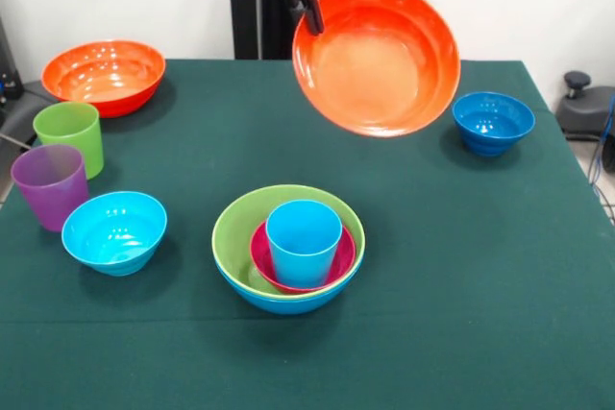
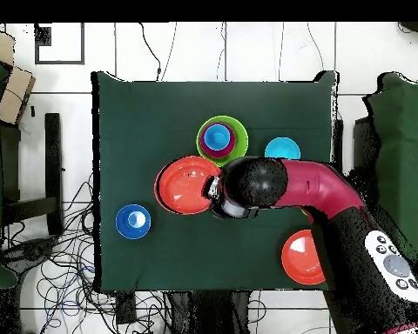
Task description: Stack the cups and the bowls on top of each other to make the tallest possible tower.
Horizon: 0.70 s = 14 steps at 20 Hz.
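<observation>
While we carry the large orange bowl [image 1: 377, 57] above the cloth, our pincer [image 1: 312, 9] is clamped on its rim, so the bowl hangs tilted with its hollow facing the front camera. We judge it is held high to clear the tower [image 1: 288, 249], which sits below and nearer the front camera: a blue bowl, a lime bowl, a magenta bowl and the light blue cup [image 1: 304, 240] nested in turn. The front view shows that tilt and grip. The overhead view also shows that the carried bowl lies just beside the tower, not yet over it, so we judge a sideways shift is needed before lowering.
</observation>
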Tool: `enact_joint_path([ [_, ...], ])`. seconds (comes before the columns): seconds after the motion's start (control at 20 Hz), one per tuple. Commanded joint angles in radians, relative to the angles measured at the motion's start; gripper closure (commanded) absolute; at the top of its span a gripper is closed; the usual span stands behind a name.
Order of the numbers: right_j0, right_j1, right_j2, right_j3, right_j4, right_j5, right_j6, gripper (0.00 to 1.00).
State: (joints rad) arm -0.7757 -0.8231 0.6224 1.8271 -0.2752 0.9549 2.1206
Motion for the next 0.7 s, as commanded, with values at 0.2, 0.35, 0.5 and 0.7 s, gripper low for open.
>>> enact_joint_path([
  [0.2, 0.021, 0.084, 0.024, -0.081, -0.027, 0.079, -0.143, 1.0],
  [0.35, 0.034, 0.138, 0.004, -0.167, -0.064, 0.091, -0.158, 1.0],
  [0.5, 0.056, 0.207, -0.016, -0.304, -0.106, 0.15, -0.183, 1.0],
  [0.7, 0.084, 0.235, -0.031, -0.419, -0.139, 0.212, -0.17, 1.0],
])
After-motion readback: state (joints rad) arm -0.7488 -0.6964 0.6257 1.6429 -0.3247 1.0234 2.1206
